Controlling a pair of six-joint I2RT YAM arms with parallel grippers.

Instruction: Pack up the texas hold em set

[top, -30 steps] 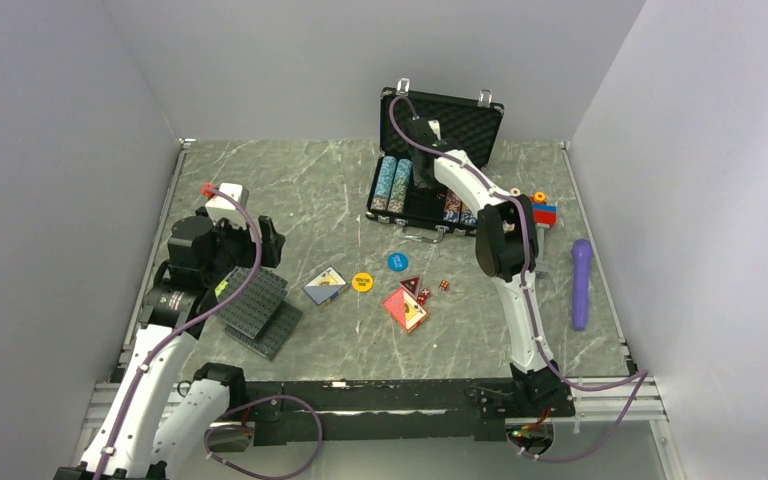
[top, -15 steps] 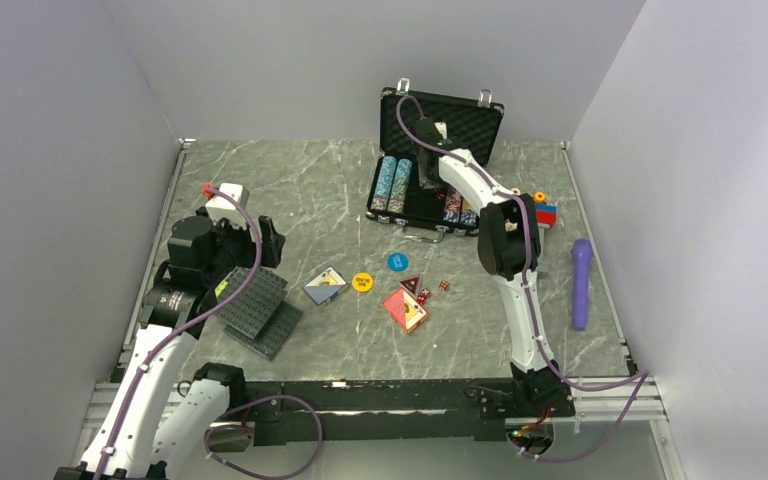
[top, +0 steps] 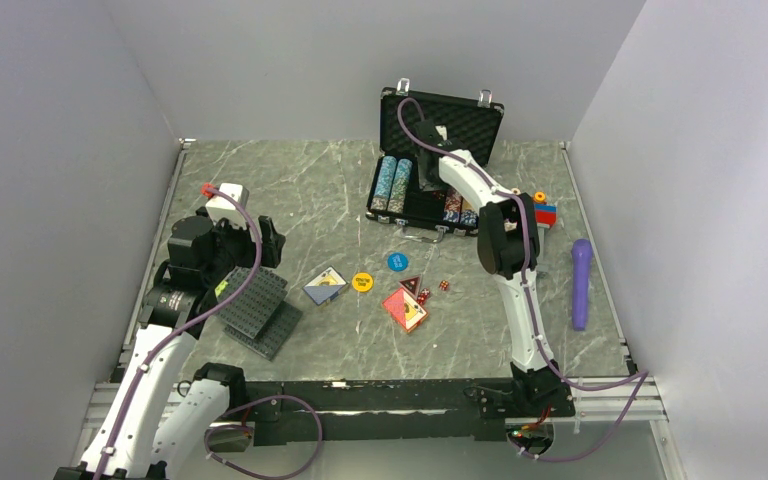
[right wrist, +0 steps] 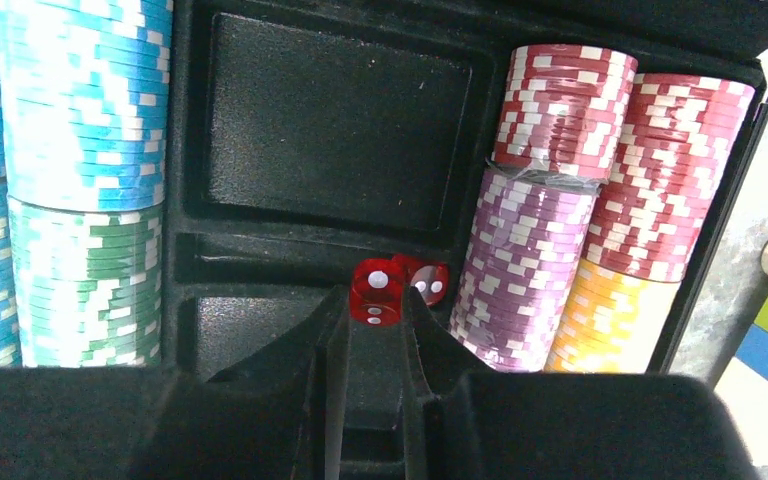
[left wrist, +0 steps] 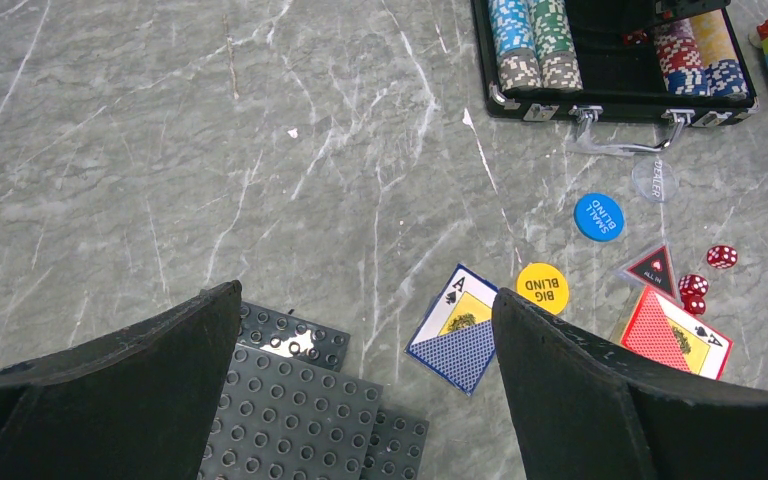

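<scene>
The black briefcase stands open at the back, chip rows inside. My right gripper is over its middle compartment. In the right wrist view it is shut on a red die; a second die lies just beyond, beside the purple chips. On the table lie a blue button, a yellow button, a red-triangle button, more dice, a blue card deck and a red deck. My left gripper is open and empty at the left.
Dark grey studded plates lie under my left gripper. A toy-block figure stands right of the case and a purple object lies at the far right. A clear dealer button lies before the case.
My right gripper has barely moved over the case with the die in it. The left arm has not moved.
</scene>
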